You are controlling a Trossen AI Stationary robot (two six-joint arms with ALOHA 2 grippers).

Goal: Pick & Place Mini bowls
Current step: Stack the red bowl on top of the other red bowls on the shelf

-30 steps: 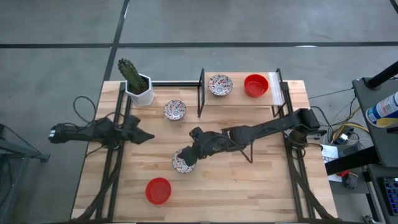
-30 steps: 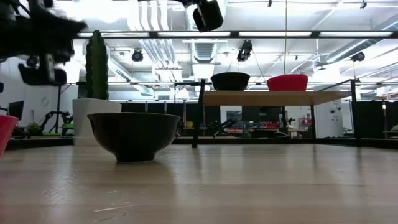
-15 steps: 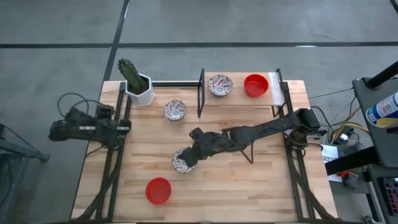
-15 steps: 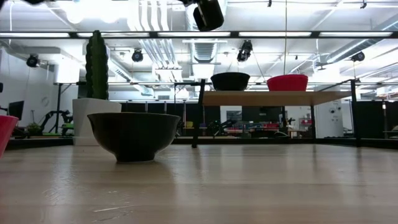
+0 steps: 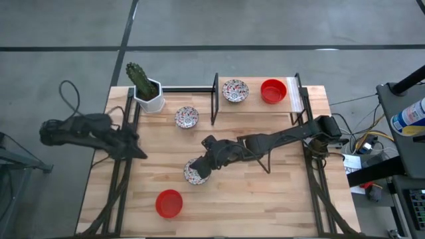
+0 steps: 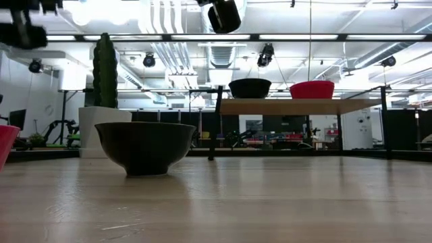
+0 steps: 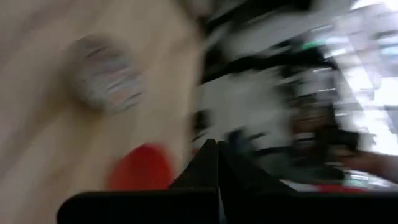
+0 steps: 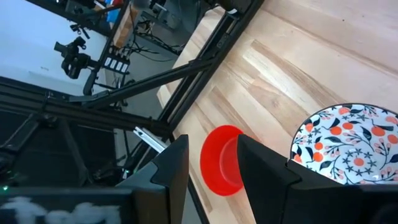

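A patterned mini bowl [image 5: 191, 174] [image 8: 348, 143] rests on its base mid-table. My right gripper [image 5: 201, 166] [image 8: 211, 143] hangs open high above it, the bowl beside its fingers, not between them. A red mini bowl [image 5: 169, 203] [image 8: 219, 163] sits near the front edge. A second patterned bowl [image 5: 186, 117] stands farther back. On the raised shelf [image 5: 255, 105] sit one more patterned bowl [image 5: 235, 90] and a red bowl [image 5: 273, 91]. My left gripper [image 5: 139, 153] [image 7: 216, 158] is shut and empty at the table's left edge.
A white hexagonal pot with a green cactus [image 5: 147, 93] stands at the far left corner. Black frame bars [image 5: 214, 99] edge the shelf. Bare wood lies between the bowls and along the near right of the table [image 5: 279, 199].
My left arm has drawn back toward the table's left edge and risen, its gripper turning as it went; it stays shut. My right gripper and all the bowls have kept still.
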